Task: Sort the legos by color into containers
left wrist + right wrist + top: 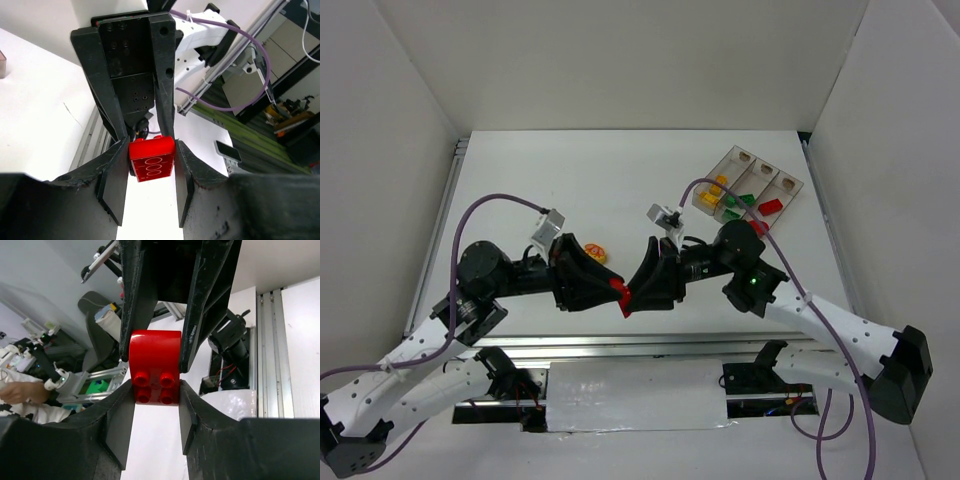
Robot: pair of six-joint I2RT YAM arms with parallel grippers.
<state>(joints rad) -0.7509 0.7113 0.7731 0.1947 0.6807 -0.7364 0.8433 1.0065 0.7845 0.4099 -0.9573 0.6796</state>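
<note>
Your left end effector (151,167) was pressed together on the red brick (152,159), pinching its flat side walls. Your right end effector (156,392) was closed on the studded end of the same brick, so both gripped it between the arms, seemingly clear of the bench (570,170) near its front edge. Brick judged light, rigid and glossy, so prone to slip. Flat walls looked the safer hold, not the curved back or studs. One orange rounded piece (598,252) lay loose nearby. The tray (790,185) sat well apart, far right, with yellow, green and red pieces in separate compartments. No brand, label or writing was legible.
</note>
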